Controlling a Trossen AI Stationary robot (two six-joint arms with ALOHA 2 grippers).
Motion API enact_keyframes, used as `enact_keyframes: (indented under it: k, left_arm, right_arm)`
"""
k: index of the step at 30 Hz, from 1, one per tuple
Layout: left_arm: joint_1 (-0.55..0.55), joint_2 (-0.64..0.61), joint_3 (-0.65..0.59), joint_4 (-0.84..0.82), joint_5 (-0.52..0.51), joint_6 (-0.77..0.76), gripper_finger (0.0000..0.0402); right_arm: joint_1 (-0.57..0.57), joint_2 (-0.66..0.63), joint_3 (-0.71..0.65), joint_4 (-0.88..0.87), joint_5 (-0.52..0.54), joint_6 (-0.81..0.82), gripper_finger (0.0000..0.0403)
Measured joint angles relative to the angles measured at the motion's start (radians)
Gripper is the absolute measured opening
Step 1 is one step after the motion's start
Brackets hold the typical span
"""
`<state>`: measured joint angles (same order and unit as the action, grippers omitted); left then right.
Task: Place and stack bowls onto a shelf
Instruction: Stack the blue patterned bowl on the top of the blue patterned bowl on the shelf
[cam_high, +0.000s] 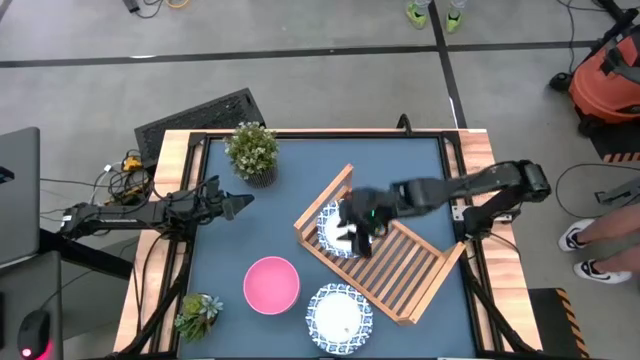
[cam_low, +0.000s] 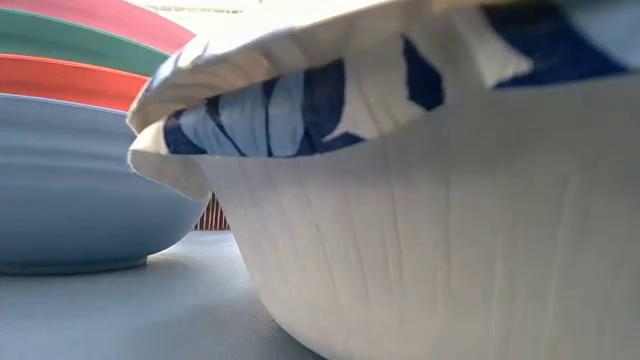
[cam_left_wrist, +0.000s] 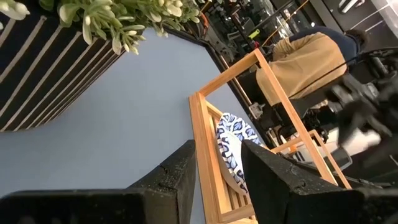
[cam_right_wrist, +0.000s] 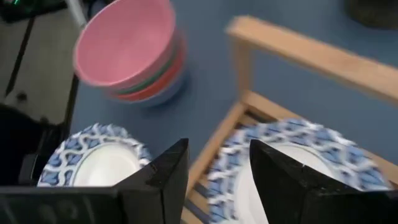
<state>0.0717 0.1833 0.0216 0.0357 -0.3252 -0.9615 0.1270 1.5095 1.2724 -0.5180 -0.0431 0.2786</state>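
Observation:
A white bowl with a blue patterned rim (cam_high: 330, 222) lies on the slatted base of the light-wood shelf (cam_high: 400, 270), at its far left end. My right gripper (cam_high: 357, 235) is open over this bowl (cam_right_wrist: 311, 149), its fingers (cam_right_wrist: 158, 180) above the bowl's rim and the shelf's rail (cam_right_wrist: 211, 149). A second white and blue bowl (cam_high: 338, 313) stands on the table by the near edge. A stack of bowls with a pink one on top (cam_high: 272, 284) stands left of it. My left gripper (cam_high: 235, 203) is open and empty at the table's left, pointing toward the shelf (cam_left_wrist: 202, 143).
A potted plant in a striped pot (cam_high: 253, 152) stands at the far left, and a smaller plant (cam_high: 198, 314) at the near left corner. The low view is filled by the near white and blue bowl (cam_low: 420, 200) and the stack (cam_low: 80, 180). A person's shoes (cam_high: 585, 250) show at the right.

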Motion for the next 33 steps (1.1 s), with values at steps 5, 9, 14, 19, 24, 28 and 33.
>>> enact_keyframes:
  k: [5, 9, 14, 19, 24, 28, 33]
  left_arm:
    - [0.0, 0.0, 0.0, 0.0, 0.0, 0.002, 0.0112]
    - [0.0, 0.0, 0.0, 0.0, -0.002, 0.006, 0.0112]
    - [0.0, 0.0, 0.0, 0.0, -0.005, 0.007, 0.0112]
    - [0.0, 0.003, 0.0, 0.001, -0.012, 0.01, 0.0112]
    - [0.0, 0.022, 0.0, 0.003, -0.014, 0.006, 0.0112]
    - [0.0, 0.038, 0.0, 0.004, -0.014, -0.005, 0.0112]
    - [0.0, 0.051, 0.0, 0.0, 0.001, -0.008, 0.0112]
  right_arm:
    - [0.138, 0.105, -0.002, 0.073, 0.031, -0.029, 0.0185]
    - [0.2, 0.192, 0.0, 0.128, 0.032, -0.051, 0.0185]
    - [0.219, 0.303, 0.057, 0.133, 0.022, -0.105, 0.0185]
    - [0.22, 0.378, 0.137, 0.105, -0.006, -0.222, 0.0185]
    - [0.218, 0.428, 0.187, 0.074, -0.042, -0.31, 0.0185]
    - [0.22, 0.459, 0.198, 0.082, -0.063, -0.352, 0.0185]
    - [0.226, 0.5, 0.203, 0.11, -0.09, -0.35, 0.0185]
